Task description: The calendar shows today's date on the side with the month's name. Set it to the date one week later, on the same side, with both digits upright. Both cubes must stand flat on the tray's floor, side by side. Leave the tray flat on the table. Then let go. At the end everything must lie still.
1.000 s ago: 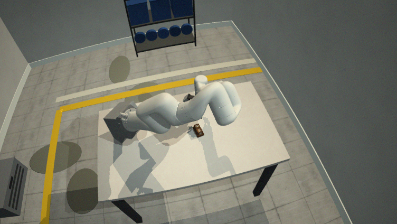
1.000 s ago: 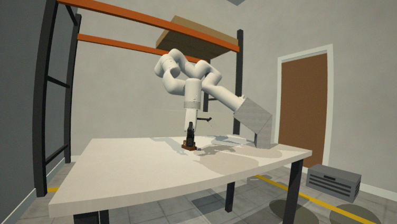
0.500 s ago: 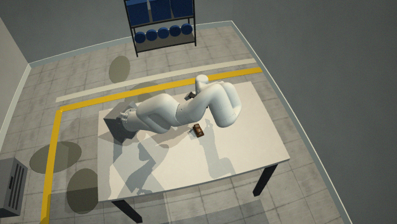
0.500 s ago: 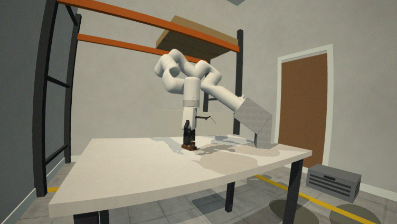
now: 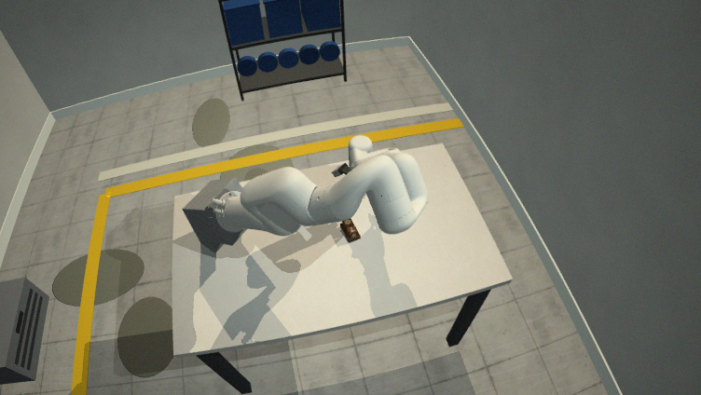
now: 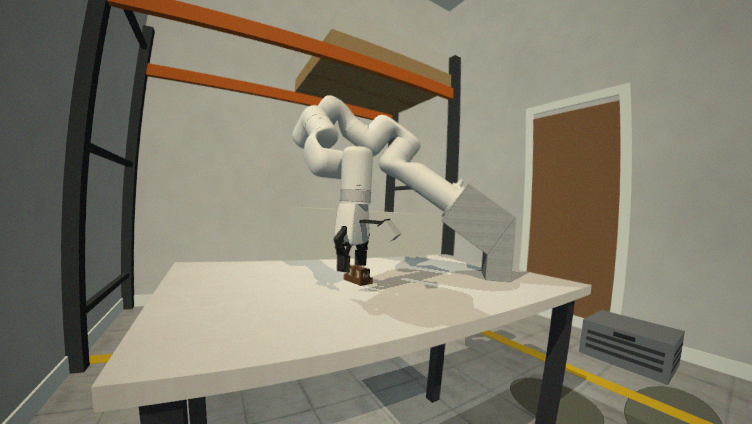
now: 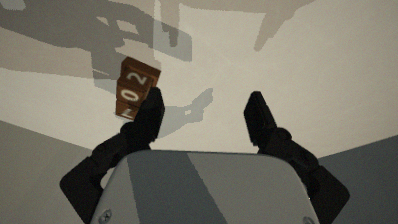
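Arm [image 5: 338, 196] — white, arched over the pale table [image 5: 441, 245] | base [image 5: 199, 221] — grey, angled, at one end of the table | calendar [image 5: 350, 231] — small, brown, on the table beside the arm's outline, digits too small to read | rack [image 5: 289, 83] — blue bins and round blue ends, beyond the yellow floor line [image 5: 89, 274] | cabinet [image 5: 21, 328] — grey, slotted, on the floor

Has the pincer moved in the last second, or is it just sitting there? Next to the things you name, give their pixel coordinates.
Yes. In the exterior view the pincer [image 6: 351, 267] [image 7: 205, 100] has gone up and a little left, judged against the brown tray [image 5: 354, 239] [image 6: 358, 282] [image 7: 155, 75].
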`<state>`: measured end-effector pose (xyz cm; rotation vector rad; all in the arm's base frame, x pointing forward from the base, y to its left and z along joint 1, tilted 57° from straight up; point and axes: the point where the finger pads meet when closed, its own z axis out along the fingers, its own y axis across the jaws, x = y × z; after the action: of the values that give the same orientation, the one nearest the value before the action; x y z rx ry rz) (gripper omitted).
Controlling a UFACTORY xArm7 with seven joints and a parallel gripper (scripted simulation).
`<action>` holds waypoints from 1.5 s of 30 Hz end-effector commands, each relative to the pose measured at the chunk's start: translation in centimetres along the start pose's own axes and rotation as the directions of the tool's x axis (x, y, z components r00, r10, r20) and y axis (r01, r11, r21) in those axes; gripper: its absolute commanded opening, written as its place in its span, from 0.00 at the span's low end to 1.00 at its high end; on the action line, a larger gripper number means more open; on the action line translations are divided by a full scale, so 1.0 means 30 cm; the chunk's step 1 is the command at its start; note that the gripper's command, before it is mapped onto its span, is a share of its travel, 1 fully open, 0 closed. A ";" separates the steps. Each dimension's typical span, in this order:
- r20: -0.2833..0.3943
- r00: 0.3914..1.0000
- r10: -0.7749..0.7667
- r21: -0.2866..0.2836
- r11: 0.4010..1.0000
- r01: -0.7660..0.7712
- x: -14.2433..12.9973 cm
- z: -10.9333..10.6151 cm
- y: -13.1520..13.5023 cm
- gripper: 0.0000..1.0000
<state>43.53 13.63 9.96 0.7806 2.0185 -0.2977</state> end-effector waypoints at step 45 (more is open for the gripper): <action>-0.003 0.745 0.667 -0.009 0.745 -0.667 -0.234 -0.004 -0.067 1.00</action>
<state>44.80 9.27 15.42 1.3798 1.6451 0.0891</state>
